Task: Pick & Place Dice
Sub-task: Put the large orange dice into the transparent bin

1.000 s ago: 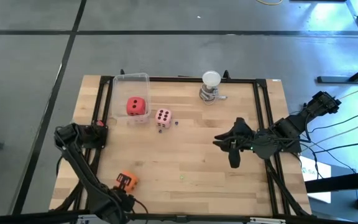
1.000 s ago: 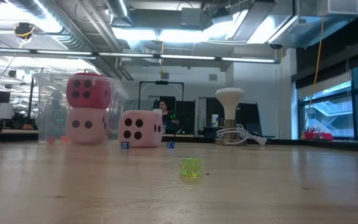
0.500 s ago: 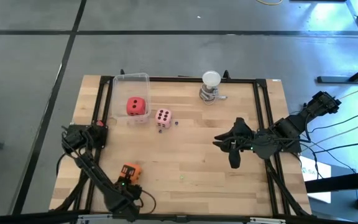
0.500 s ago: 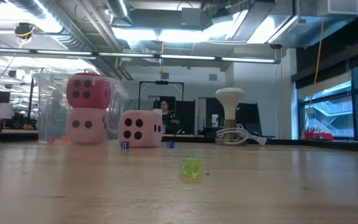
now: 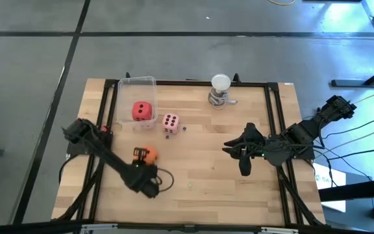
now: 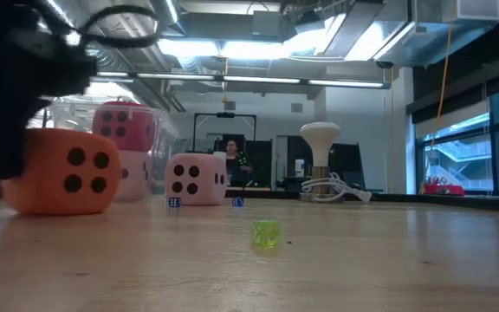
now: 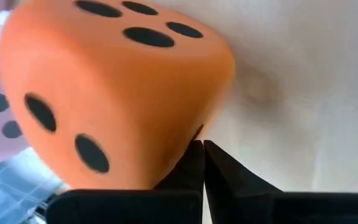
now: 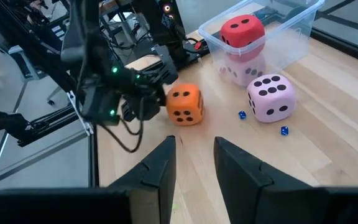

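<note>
Clear bin [image 5: 137, 83] holds red die [image 5: 142, 110] over a pink one. Left gripper [image 5: 141, 156] pinched on orange die [image 5: 149, 154], mid-carry – next: lift over bin wall, drop. Pink die [image 5: 170, 122] beside bin. Right gripper [image 5: 244, 160] narrowly parted, empty – waiting.

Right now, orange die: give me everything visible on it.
The orange die is a soft-looking, round-edged cube with dark pips; a four-pip face shows in the right wrist view. The left gripper, fingers shut, sits against its side. It lies near the table surface, whether resting or just lifted is unclear, short of the clear bin and apart from the loose pink die.
</note>
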